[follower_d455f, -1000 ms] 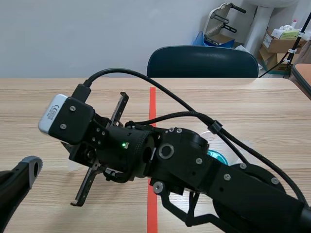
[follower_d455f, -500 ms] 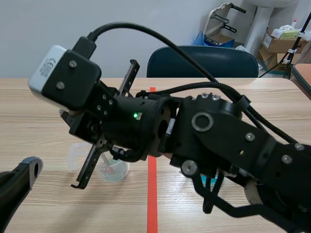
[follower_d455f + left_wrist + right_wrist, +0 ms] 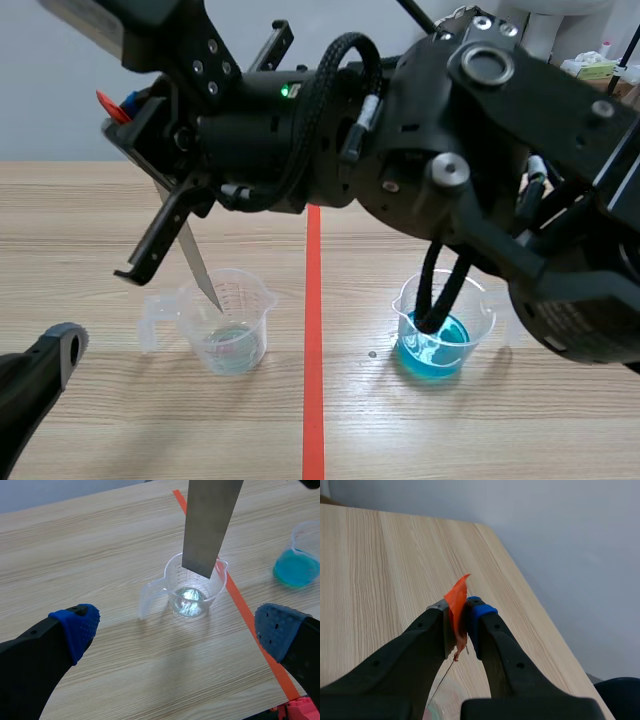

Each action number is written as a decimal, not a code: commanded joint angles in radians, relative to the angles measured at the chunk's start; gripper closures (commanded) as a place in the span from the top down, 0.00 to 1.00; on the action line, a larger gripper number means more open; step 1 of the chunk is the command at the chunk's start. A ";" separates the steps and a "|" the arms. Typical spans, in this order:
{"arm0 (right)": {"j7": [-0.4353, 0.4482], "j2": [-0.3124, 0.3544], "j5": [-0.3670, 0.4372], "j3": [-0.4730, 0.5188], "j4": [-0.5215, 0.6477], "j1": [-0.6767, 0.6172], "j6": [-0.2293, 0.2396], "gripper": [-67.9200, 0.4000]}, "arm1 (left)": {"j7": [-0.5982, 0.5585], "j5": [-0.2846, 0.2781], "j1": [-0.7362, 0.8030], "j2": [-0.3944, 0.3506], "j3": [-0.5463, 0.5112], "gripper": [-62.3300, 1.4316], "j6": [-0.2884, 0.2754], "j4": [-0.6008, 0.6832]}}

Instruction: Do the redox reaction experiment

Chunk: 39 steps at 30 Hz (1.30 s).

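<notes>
Right arm (image 3: 480,150) now raised across the top; one second ago it lay low over both beakers.
Clear beaker (image 3: 232,320) left of the tape line, blue-liquid beaker (image 3: 440,325) right. Metal strip (image 3: 195,262) hangs, lower end at the clear beaker's mouth. The right wrist view shows the right gripper (image 3: 457,611) clamped on the strip's orange tab (image 3: 456,594). Left gripper (image 3: 177,627), near left: fingers wide apart, holding nothing.

strip (image 3: 207,527) top cropped, blue cup (image 3: 298,560) clipped
</notes>
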 commanded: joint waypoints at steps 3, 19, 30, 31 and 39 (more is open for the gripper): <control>-0.021 -0.003 0.038 0.008 0.041 0.050 -0.004 0.02 | -0.014 0.002 0.000 0.000 0.002 1.00 -0.001 0.007; -0.077 -0.003 0.112 0.008 0.108 0.109 -0.004 0.02 | -0.014 0.002 0.000 0.000 0.002 1.00 -0.001 0.007; -0.084 -0.003 0.112 0.008 0.108 0.106 -0.005 0.02 | -0.014 0.002 0.000 0.000 0.002 1.00 -0.001 0.007; -0.084 -0.003 0.112 0.008 0.108 0.106 -0.005 0.02 | -0.014 0.002 0.000 0.000 0.002 1.00 -0.001 0.007; -0.084 -0.003 0.111 0.008 0.108 0.106 -0.005 0.02 | -0.014 0.002 0.000 0.000 0.002 1.00 -0.001 0.007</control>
